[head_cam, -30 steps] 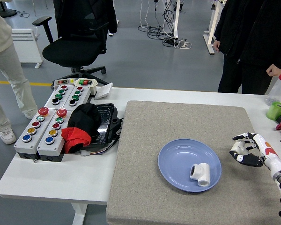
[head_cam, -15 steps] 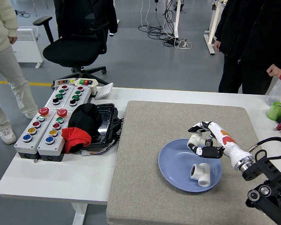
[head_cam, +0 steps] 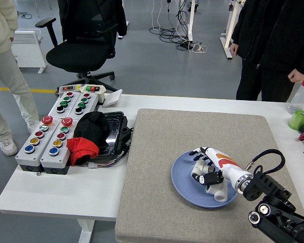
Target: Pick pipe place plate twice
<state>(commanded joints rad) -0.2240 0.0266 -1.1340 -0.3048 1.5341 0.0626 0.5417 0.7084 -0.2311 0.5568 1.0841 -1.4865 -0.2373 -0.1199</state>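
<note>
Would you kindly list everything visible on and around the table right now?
Plate: one, blue, at the mat's middle.
Pipe fittings: two, white, in the plate, partly under the hand.
Mat: one, grey, covering the table's middle.
Button boxes: several, grey, table's left.
Black and red cloth: one heap, beside the boxes.
Cup: one, green, far right.
Office chair: one, black, behind the table.
People: two, standing at far left and far right.
Right hand: over the plate, fingers curled.

The grey mat (head_cam: pixel 157 152) lay bare left of the plate (head_cam: pixel 181 181); button boxes (head_cam: pixel 55 132) and a black bundle (head_cam: pixel 99 134) crowded the counter (head_cam: pixel 55 195) beyond it.
</note>
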